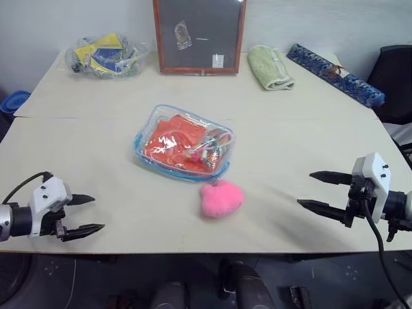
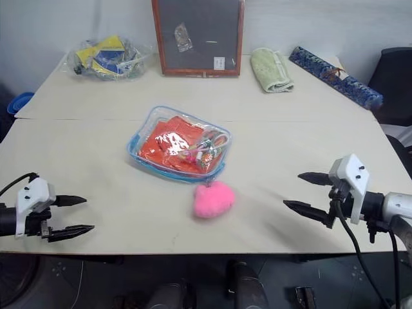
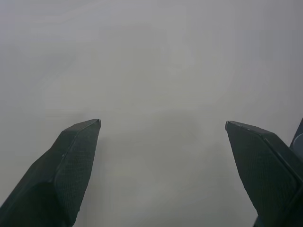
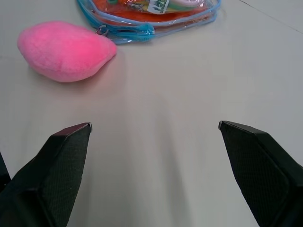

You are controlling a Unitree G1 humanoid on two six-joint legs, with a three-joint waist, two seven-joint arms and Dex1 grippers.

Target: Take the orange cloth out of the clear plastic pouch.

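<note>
orange cloth (image 1: 174,145), blue-edged clear pouch (image 1: 149,161), pink plush (image 1: 221,198)

Left end effector (image 1: 89,214) and right end effector (image 1: 313,190) both gape wide, empty, pointing inward.

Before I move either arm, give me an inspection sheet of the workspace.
Surface: pale table, seam running across it.
Job's things: orange cloth inside the clear plastic pouch, mid-table; not yet taken out.
Clutter: pink plush at the pouch's near edge; green towel, patterned blue roll, framed dark board and bag of yellow and blue items along the far edge.
Grippers: left gripper and right gripper both open, empty, apart from the pouch.
Cables: black cable at the right wrist; another at the left.
Surroundings: black chair on the right.
</note>
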